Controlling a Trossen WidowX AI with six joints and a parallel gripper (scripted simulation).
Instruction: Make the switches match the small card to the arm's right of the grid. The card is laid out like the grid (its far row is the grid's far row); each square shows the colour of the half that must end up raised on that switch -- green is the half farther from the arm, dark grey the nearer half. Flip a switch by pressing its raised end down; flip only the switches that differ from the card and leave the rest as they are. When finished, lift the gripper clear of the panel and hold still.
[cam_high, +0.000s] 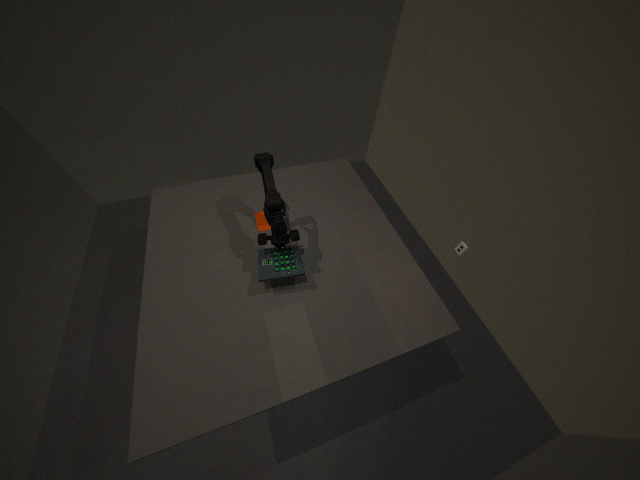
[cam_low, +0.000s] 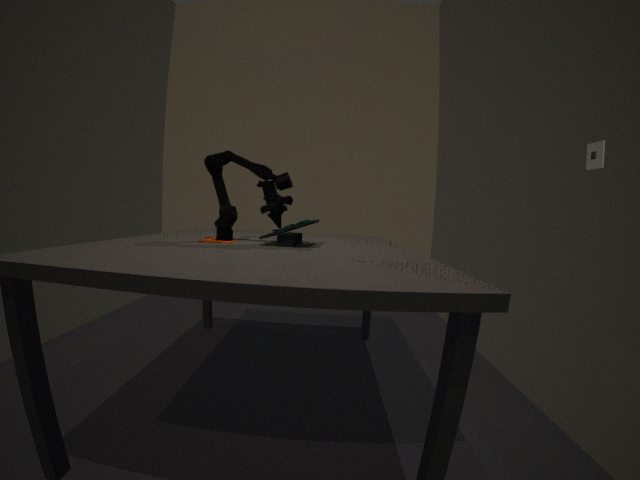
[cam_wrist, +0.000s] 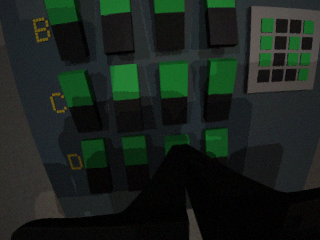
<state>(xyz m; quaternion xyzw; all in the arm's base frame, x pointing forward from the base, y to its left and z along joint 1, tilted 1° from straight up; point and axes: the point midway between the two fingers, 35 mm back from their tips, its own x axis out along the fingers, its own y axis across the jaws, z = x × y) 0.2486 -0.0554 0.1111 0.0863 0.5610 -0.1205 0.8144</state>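
Note:
The tilted blue-grey switch panel (cam_high: 265, 274) (cam_low: 267, 235) (cam_wrist: 277, 117) carries rows of green and dark grey switches; rows B, C and D show in the wrist view. The card (cam_wrist: 253, 55) (cam_high: 267, 261) reads, far row first: green, dark, dark, green; green, dark, green, dark; green, dark, green, green; dark, dark, dark, green. My gripper (cam_high: 280, 249) (cam_low: 280, 226) (cam_wrist: 179, 152) is shut and empty. Its tips are at the third switch (cam_wrist: 177, 140) of row D, covering its dark half; I cannot tell whether they touch it. Row A is out of the wrist view.
The panel rests on a dark block (cam_low: 289, 239) on the table (cam_high: 206, 335) (cam_low: 217, 268). An orange mat (cam_high: 261, 221) (cam_low: 204, 240) lies under the arm's base. The arm's shadow falls over the near part of the panel.

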